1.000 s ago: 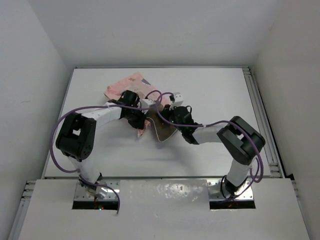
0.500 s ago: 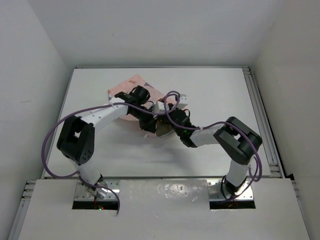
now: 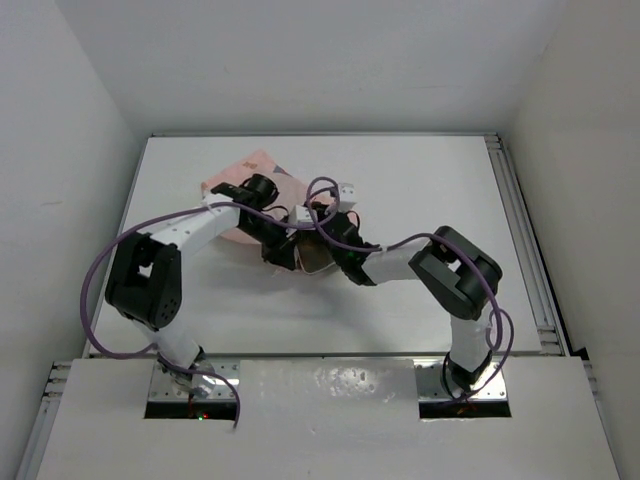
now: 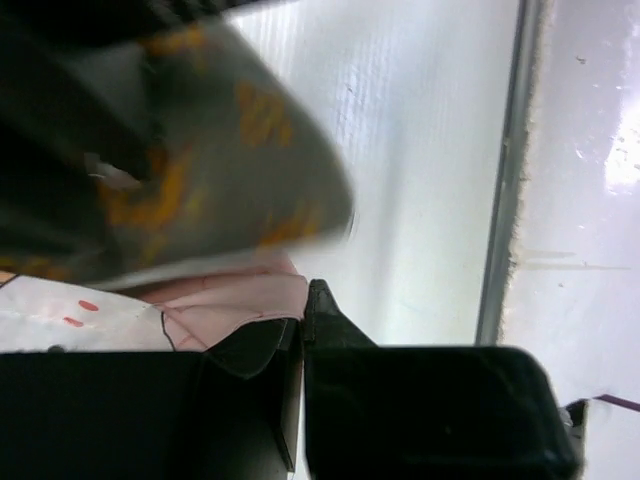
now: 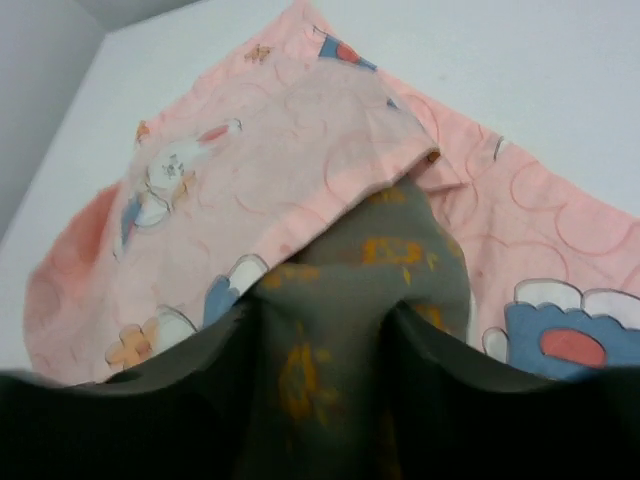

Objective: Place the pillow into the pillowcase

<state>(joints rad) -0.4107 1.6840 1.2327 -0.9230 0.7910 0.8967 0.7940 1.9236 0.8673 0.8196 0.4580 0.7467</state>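
Two pincers are brought close together left of centre in the overhead view, above the white table [image 3: 430,190]. The left pincer [image 4: 303,318] is closed on a hem of the pink bunny-print pillowcase [image 4: 235,300], seemingly so that its mouth is lifted and held open. The right pincer [image 5: 320,335] is opening on the olive-brown pillow [image 5: 400,255], whose leading end is tucked just under the raised hem, as is shown in the right wrist view. The rest of the pillow is outside the sleeve, so insertion is judged barely begun. The remainder of the pillowcase is spread toward the upper left of the table.
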